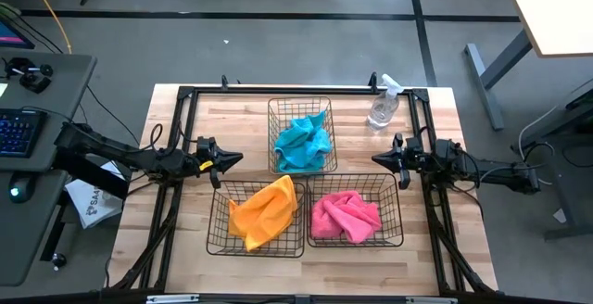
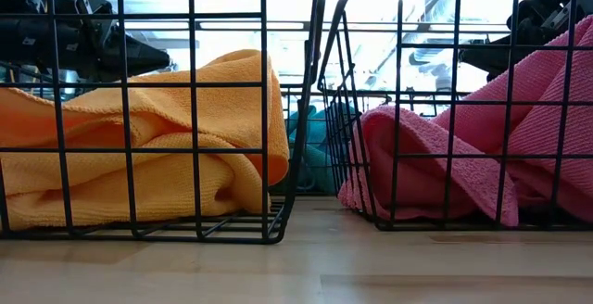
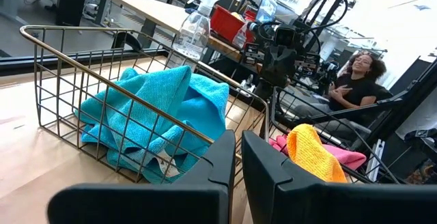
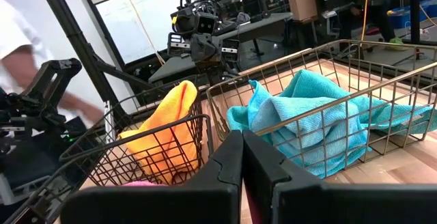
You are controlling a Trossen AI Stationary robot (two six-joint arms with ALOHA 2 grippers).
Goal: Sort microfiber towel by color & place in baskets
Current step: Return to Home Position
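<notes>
High view: one colour per basket. The blue microfiber towel (image 1: pixel 302 139) lies in the top centre dark wire-grid basket (image 1: pixel 298 100), the orange microfiber towel (image 1: pixel 264 213) in the bottom left wire basket (image 1: pixel 220 245), and the pink microfiber towel (image 1: pixel 345 216) in the bottom right wire basket (image 1: pixel 391 193). No towel shows on the bare wooden bench (image 1: pixel 352 272). Judgement: sorting looks complete, and both arms are already in the rest pose. The left arm (image 1: pixel 139 158) reaches in from the bench's left edge. The left jaws sit just beside the upper corner of the bottom left wire basket; the left wrist view shows them closed to a thin slit, holding nothing. The right arm (image 1: pixel 482 170) mirrors it from the right edge. The right jaws sit near the upper corner of the bottom right wire basket; the right wrist view shows them closed tip to tip, empty. The clear plastic spray bottle (image 1: pixel 383 107) stands near the right arm, toward the back of the bench. If the arms move again, keep each one away from the wire. Jaws are best left closed so no finger hooks a grid bar. The orange towel peaks above its rim, so the left jaws should not sweep across it. The bottle looks light and easy to tip, so route the right wrist wide of it and move slowly.
</notes>
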